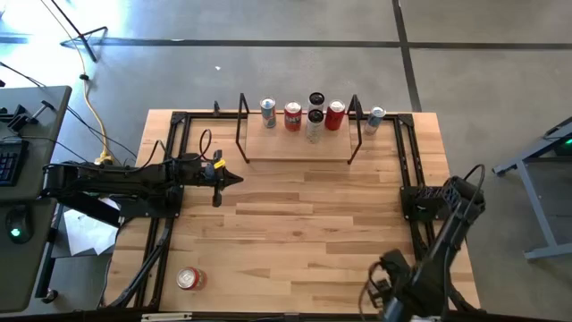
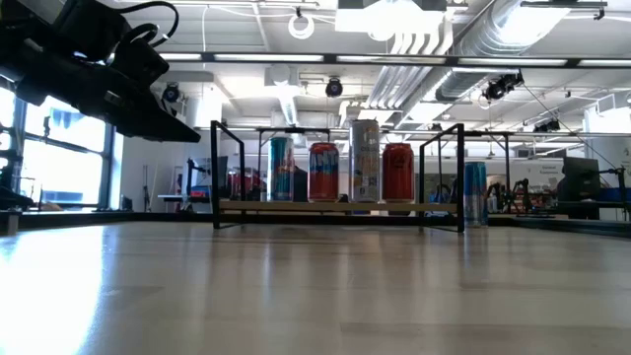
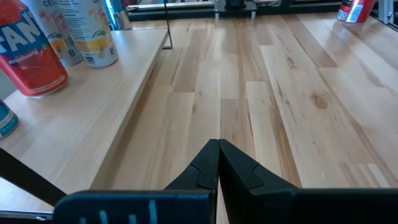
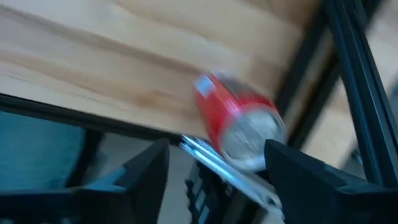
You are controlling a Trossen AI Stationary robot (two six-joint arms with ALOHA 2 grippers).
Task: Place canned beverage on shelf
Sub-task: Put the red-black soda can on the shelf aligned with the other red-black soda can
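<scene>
Task can: a red aluminium drink can [image 1: 189, 279] stands upright near the front-left corner of the light-wood table [image 1: 313, 224], well apart from the low light-wood shelf with black rod frames [image 1: 295, 148] at the back. Its long axis is vertical, silver end up, so it needs no standing up before it goes on the plank.

Left gripper [image 1: 234, 180] hangs over the table's left-middle, between can and shelf, w/ fingers pressed together & tips pointing toward the right side. The can lies toward the front from it, i.e. off to the side of where it points, not ahead.

Right gripper [image 4: 217, 149] sits at the front-right, well above the table, fingers spread apart w/ nothing held. Its wrist view shows another red can, at the front-right, beyond the gap, blurred, end-on-ish and tilted.

Judgement: left tips are nearer, but the right gripper is already open & facing the other can, so it probably takes that one. A reach along the front edge meets the can side-on.

Five upright cans [image 1: 292, 116] stand on the shelf; one more [image 1: 375, 119] stands just outside its right frame.
</scene>
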